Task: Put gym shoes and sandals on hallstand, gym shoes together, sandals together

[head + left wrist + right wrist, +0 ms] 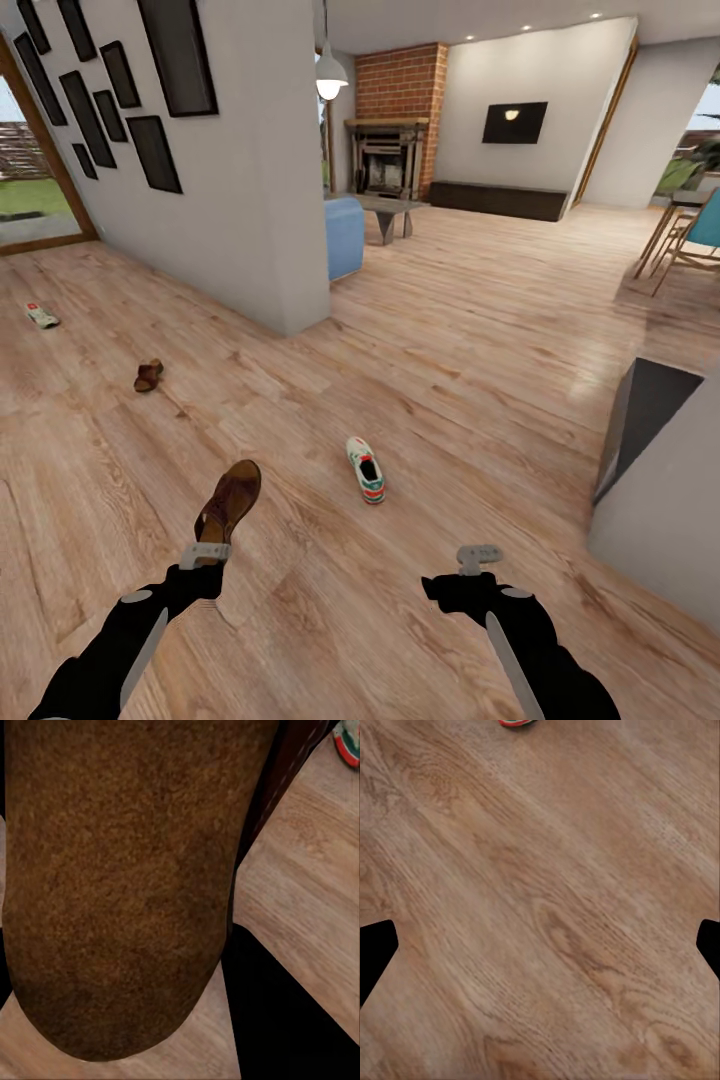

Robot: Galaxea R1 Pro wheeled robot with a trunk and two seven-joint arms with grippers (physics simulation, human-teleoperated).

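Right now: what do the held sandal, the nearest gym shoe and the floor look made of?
Held sandal: brown leather look, matte; its sole reads grainy, suede-like.
Nearest gym shoe: white smooth upper, green and red trim; leather or synthetic, can't tell.
Floor: wood-plank laminate look, visible grain and knots, slight sheen.

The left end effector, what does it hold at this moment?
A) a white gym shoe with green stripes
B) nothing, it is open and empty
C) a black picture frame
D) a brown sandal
D: in the head view the left end effector is closed on the heel end of a brown sandal, lifted above the corridor floor; the nearest gym shoe lies on the floor, apart from both arms.
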